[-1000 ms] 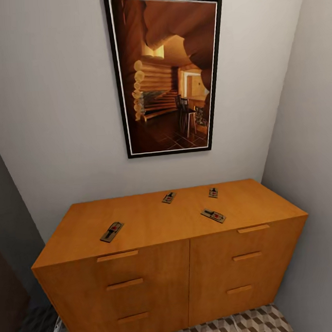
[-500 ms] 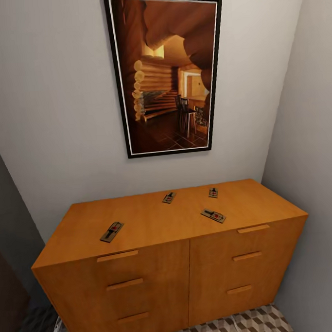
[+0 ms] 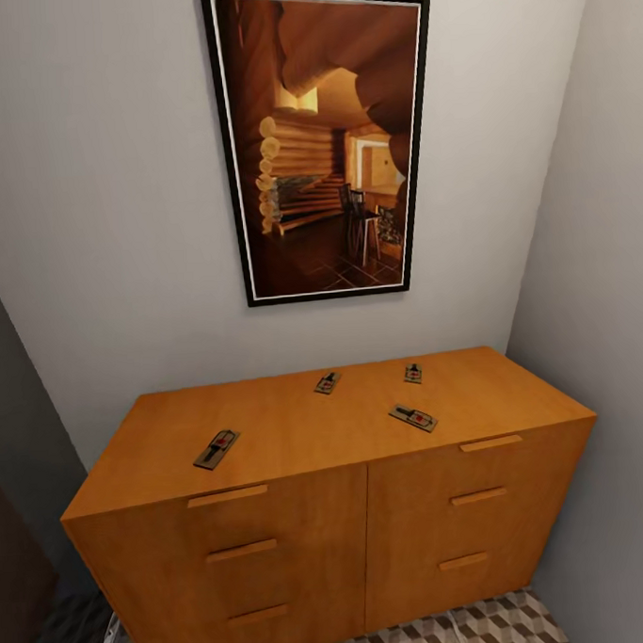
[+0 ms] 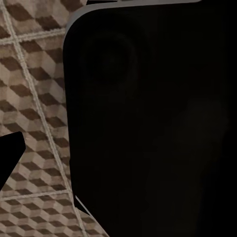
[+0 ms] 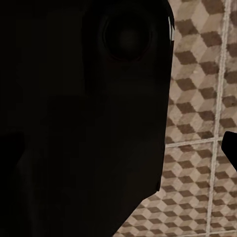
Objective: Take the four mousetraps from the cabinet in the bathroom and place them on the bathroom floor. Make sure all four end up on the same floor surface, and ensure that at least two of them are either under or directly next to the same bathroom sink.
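Jaws first, and on both arms it's a no-call: neither wrist camera gives a clear look at fingertips, so how far open they sit, or whether they hold anything, I cannot tell. Up on the head view, we're square on to the cabinet (image 3: 305, 539), that low orange-brown chest with two columns of drawers, all shut, tucked into a corner between pale walls. Four mousetraps lie flat on its top, well apart from each other: the left mousetrap (image 3: 217, 449) sits near the front edge above the left column, the rear-middle mousetrap (image 3: 328, 382) is back toward the wall, the rear-right mousetrap (image 3: 413, 373) is level with it further right, and the front-right mousetrap (image 3: 413, 418) lies angled close to the front edge above the right column. A framed picture (image 3: 322, 142) of a log interior hangs on the wall above. A strip of bathroom floor (image 3: 488, 629), cube-patterned tile, peeks out at the cabinet's foot. Over to the left wrist view: a big dark robot body (image 4: 153, 123) blocks most of it, cube tiles beside it. Right wrist view, same story: dark housing (image 5: 84, 118), patterned tile and pale grout alongside.
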